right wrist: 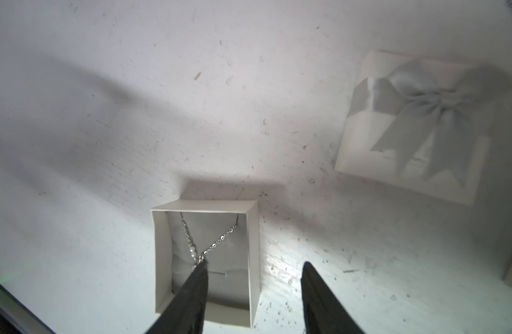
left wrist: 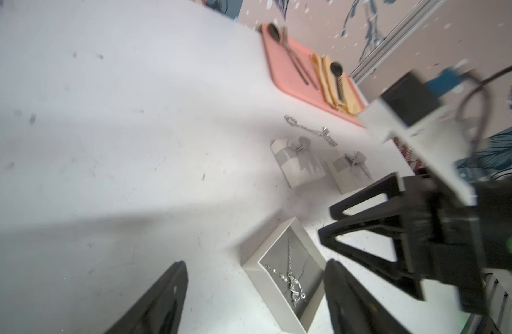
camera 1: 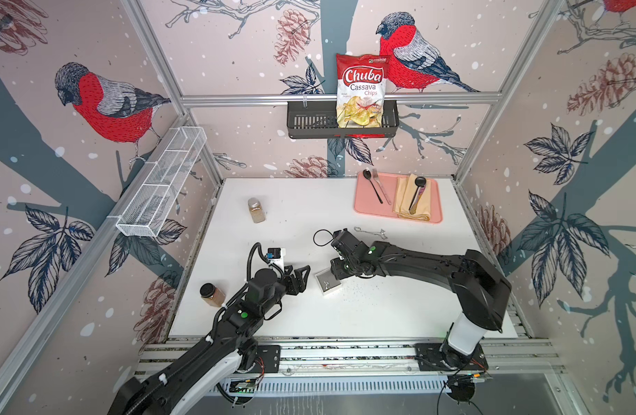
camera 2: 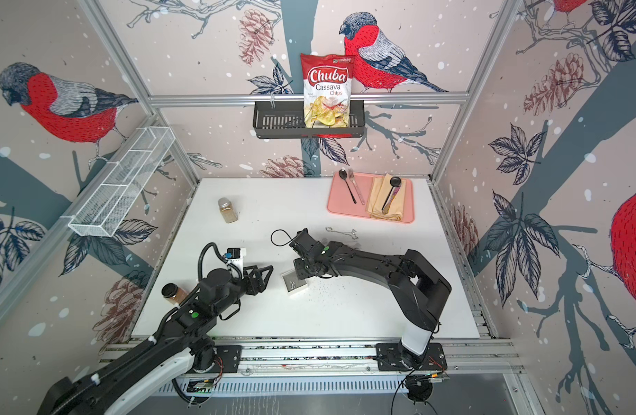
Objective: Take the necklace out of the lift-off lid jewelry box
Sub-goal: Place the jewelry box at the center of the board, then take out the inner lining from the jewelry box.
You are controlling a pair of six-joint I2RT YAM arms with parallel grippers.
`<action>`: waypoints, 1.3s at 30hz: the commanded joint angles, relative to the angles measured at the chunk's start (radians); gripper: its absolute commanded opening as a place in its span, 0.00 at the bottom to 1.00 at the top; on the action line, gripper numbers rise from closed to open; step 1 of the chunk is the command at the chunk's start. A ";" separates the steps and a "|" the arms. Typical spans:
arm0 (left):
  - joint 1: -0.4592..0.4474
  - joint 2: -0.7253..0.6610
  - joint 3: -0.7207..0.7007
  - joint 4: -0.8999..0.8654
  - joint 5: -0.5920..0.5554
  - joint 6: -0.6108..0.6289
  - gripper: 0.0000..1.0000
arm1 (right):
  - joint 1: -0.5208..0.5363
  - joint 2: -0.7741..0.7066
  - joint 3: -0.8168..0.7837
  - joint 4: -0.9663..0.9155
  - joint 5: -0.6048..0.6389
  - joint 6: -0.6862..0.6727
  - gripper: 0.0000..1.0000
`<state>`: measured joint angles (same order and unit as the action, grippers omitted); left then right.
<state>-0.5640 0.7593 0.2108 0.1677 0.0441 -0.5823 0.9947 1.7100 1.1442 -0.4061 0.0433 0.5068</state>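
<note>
White tabletop [camera 1: 291,201], scuffed. I find the lidless jewelry box [camera 1: 331,290] just below centre in a top view, necklace [right wrist: 220,240] lying inside. Right gripper [right wrist: 255,263] hangs over it, jaws apart, empty; left gripper [left wrist: 256,261] spread beside it. Step: the reach. Next, I judge: pinch the chain.

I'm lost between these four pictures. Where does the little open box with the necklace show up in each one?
Top views: in both, the open box sits mid-table, between the two arms.
Left wrist: just ahead of the left gripper, box rim here.
Right wrist: box under the spread fingers, one partly hiding it.
Shared landmark: the right gripper, right over the box.
</note>
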 commanded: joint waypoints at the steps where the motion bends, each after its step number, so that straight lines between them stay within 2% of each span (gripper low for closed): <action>1: 0.009 0.125 0.050 -0.026 0.076 -0.107 0.67 | 0.014 -0.036 0.020 -0.060 0.006 0.027 0.54; 4: 0.010 0.205 0.060 0.027 0.108 -0.176 0.55 | 0.052 -0.021 0.063 -0.078 -0.037 0.008 0.54; 7: 0.011 0.219 0.055 0.050 0.098 -0.213 0.47 | 0.080 0.037 0.115 -0.105 -0.075 -0.006 0.54; 11: 0.012 0.202 0.042 0.047 0.086 -0.227 0.43 | 0.092 0.113 0.154 -0.137 -0.076 -0.012 0.56; 21: 0.011 0.187 -0.021 0.101 0.121 -0.264 0.42 | 0.093 0.183 0.199 -0.178 -0.041 -0.026 0.59; 34: 0.012 0.355 0.014 0.177 0.228 -0.269 0.39 | 0.092 0.287 0.216 -0.171 -0.028 -0.048 0.64; 39: 0.010 0.408 0.027 0.200 0.249 -0.268 0.37 | 0.095 0.309 0.218 -0.181 0.004 -0.053 0.60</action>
<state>-0.5526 1.1549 0.2272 0.3176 0.2672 -0.8406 1.0882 2.0003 1.3682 -0.5537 0.0174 0.4686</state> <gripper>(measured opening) 0.369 0.611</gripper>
